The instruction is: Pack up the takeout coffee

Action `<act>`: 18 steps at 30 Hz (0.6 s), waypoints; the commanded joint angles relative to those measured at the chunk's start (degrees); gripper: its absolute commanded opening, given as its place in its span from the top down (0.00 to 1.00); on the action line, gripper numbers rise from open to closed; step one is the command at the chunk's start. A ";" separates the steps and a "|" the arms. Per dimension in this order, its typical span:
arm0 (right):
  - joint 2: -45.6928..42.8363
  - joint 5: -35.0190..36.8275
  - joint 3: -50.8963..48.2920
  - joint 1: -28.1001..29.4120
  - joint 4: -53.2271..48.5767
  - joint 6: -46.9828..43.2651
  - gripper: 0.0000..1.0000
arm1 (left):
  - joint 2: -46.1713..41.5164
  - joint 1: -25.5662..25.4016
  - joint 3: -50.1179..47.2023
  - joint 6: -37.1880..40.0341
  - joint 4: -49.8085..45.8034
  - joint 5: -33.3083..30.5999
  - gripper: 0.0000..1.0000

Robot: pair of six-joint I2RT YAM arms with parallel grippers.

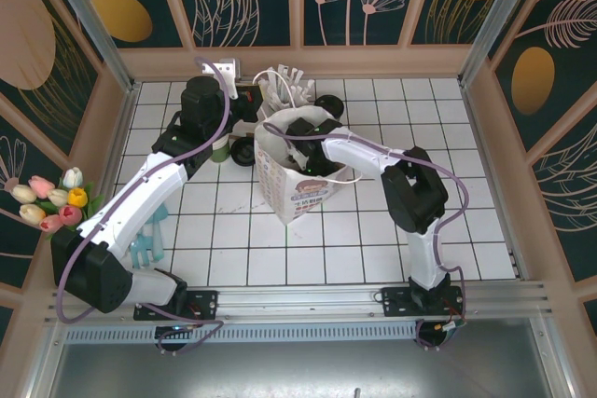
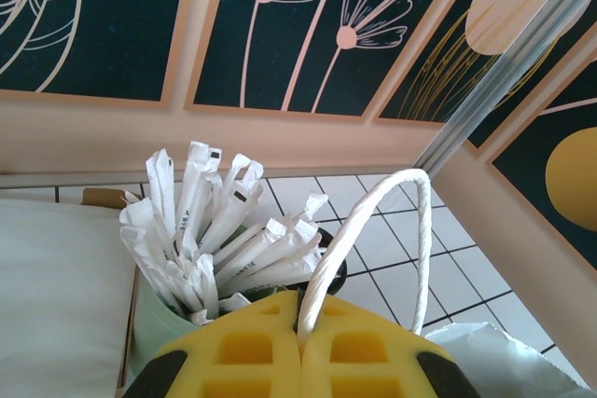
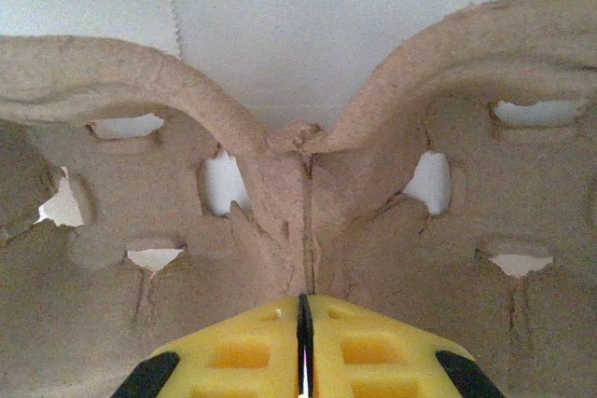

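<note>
A white paper bag stands mid-table with its mouth open. My left gripper is shut on the bag's white rope handle and holds it up at the bag's back left. My right gripper reaches down inside the bag. Its jaws stand a narrow slit apart with nothing between them, tips right at the centre ridge of a brown pulp cup carrier. A black-lidded takeout coffee stands behind the bag; its lid peeks out behind the straws.
A pale-green holder of white wrapped straws stands at the back. Another black-lidded thing and a green cup sit under my left arm. Tulips and blue bottles are on the left. Frame walls close in the table.
</note>
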 commanded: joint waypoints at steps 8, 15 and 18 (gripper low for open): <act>0.75 8.41 0.07 -0.11 6.67 5.09 0.86 | -0.63 0.35 0.10 0.52 0.40 1.27 1.00; -2.03 7.81 -0.60 0.26 10.70 5.25 0.81 | -0.04 0.36 0.04 0.26 0.57 2.44 1.00; -3.18 7.14 -1.00 0.26 11.59 5.12 0.76 | 0.03 0.35 -0.01 0.24 0.51 2.54 1.00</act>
